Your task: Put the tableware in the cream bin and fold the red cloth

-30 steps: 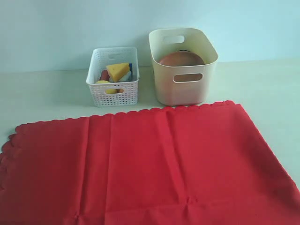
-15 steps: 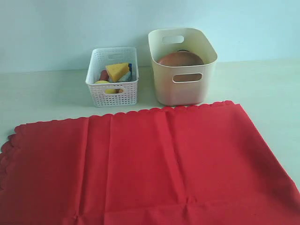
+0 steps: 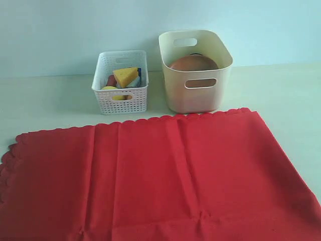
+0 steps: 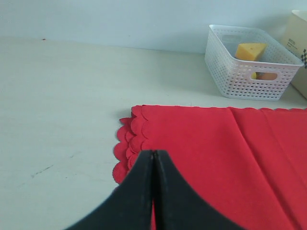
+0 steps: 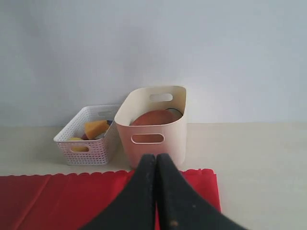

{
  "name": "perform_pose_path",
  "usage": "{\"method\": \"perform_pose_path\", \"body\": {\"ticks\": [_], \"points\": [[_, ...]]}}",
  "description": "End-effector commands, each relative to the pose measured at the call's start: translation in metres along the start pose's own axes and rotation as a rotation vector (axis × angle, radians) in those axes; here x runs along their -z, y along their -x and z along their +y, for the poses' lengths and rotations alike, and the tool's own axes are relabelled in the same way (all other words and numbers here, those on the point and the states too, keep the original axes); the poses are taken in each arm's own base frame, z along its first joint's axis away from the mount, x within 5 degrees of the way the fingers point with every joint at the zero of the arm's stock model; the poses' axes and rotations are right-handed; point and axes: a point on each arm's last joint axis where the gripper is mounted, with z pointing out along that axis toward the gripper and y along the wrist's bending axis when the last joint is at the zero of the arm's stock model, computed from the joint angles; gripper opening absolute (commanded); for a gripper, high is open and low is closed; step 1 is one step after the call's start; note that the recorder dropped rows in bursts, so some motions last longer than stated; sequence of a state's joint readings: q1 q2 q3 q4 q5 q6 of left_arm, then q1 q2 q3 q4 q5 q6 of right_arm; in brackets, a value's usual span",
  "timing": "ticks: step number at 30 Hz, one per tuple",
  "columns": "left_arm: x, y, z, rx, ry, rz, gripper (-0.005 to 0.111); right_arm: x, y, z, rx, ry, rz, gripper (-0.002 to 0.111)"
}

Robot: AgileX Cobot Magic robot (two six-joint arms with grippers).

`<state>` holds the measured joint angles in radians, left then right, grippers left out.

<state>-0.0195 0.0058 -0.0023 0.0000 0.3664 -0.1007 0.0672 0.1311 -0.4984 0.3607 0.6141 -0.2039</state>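
Spreading flat and unfolded over the pale tabletop point(image 3: 45, 100), the large bright red fabric cloth with scalloped edges point(image 3: 150, 181) fills the near side.

Just behind its far edge stands the tall cream-yellow plastic bin with oval handle cut-outs point(image 3: 198, 98), a round brown wooden plate point(image 3: 193, 63) inside it. Left of it in the exterior view sits a smaller white perforated basket point(image 3: 120, 103) holding a yellow cheese wedge point(image 3: 126, 75). The left gripper point(image 4: 153, 155), jaws pressed together on nothing, hangs by the cloth's scalloped side edge; the right gripper point(image 5: 156, 158), likewise closed and empty, faces the bin.
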Motion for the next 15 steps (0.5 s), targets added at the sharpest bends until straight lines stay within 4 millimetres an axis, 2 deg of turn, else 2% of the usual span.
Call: {"method": "perform_pose_path", "body": {"ticks": [1,6,10,15], "points": [[0.000,0.000,0.000,0.001,0.001,-0.011,0.001,0.002,-0.002,-0.003,-0.050,-0.033,-0.005,0.000],[0.000,0.000,0.000,0.001,0.001,-0.011,0.001,0.000,-0.022,-0.019,-0.149,-0.185,-0.046,0.000],[0.000,0.000,0.000,0.001,0.001,-0.011,0.001,-0.007,-0.049,-0.027,-0.106,-0.223,-0.060,0.000],[0.000,0.000,0.000,0.001,0.001,-0.011,0.001,-0.020,-0.077,-0.033,-0.049,-0.239,0.004,0.000]]}}
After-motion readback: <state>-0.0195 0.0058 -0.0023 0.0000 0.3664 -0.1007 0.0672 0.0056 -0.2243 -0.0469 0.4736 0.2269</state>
